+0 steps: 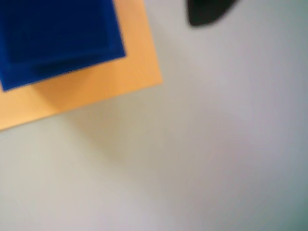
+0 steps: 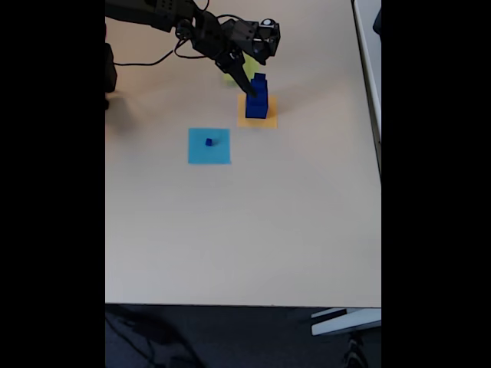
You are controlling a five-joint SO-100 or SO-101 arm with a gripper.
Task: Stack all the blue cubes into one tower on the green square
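Gripper (image 2: 249, 86) points down beside stacked blue cubes (image 2: 258, 98), finger tip at stack's left side in fixed view; jaws open. Arm (image 2: 165, 14) reaches in from top left, wrist bent downward. Stack of three cubes stands on orange-yellow square (image 2: 257, 121). Wrist view: blurred blue cube (image 1: 57, 38) on orange-yellow square. Sliver of green square (image 2: 229, 77) behind gripper. Small blue cube (image 2: 209, 142) sits on light blue square (image 2: 209, 146), well apart. Beige table (image 2: 245, 222).
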